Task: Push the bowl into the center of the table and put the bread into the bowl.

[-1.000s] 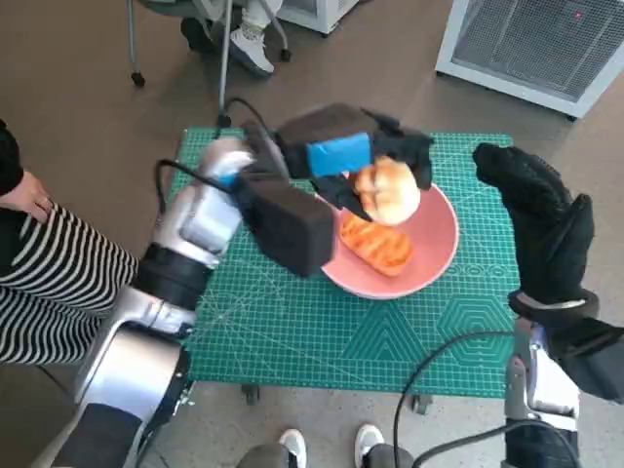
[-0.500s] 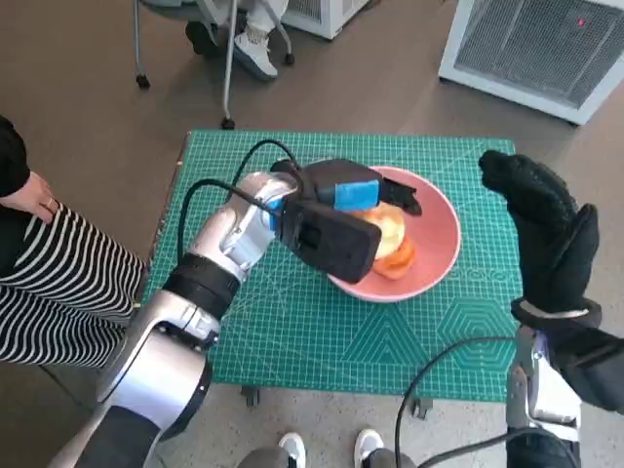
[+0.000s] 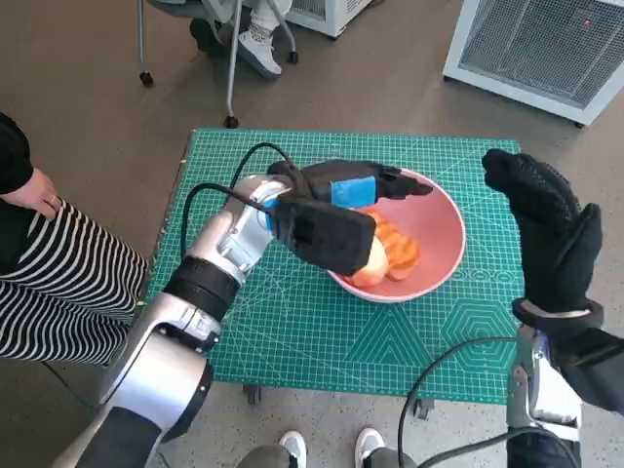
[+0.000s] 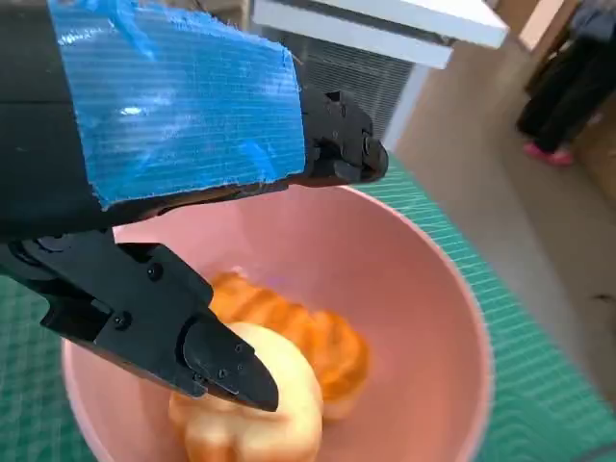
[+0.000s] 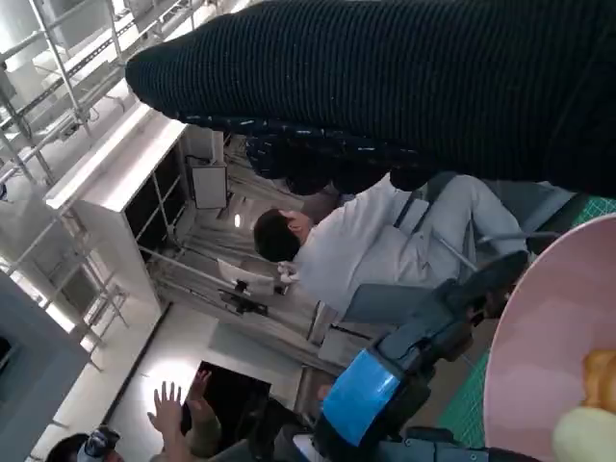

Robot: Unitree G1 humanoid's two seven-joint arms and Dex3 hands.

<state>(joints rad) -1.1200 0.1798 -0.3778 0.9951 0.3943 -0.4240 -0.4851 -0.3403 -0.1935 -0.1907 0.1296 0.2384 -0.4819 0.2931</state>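
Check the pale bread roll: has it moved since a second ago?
Yes. The roll has dropped from above the bowl's far rim into the bowl, beside the orange bread; left hand open above.

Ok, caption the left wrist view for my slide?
Blue-taped left robot hand over round pink bowl holding pale bread roll.

You have a brown floor (image 3: 88, 78) around a small table under a green cutting mat (image 3: 292, 331), a white grilled unit (image 3: 546, 44) beyond, chair legs (image 3: 232, 68) nearby, and what may be metal shelving (image 5: 77, 58).
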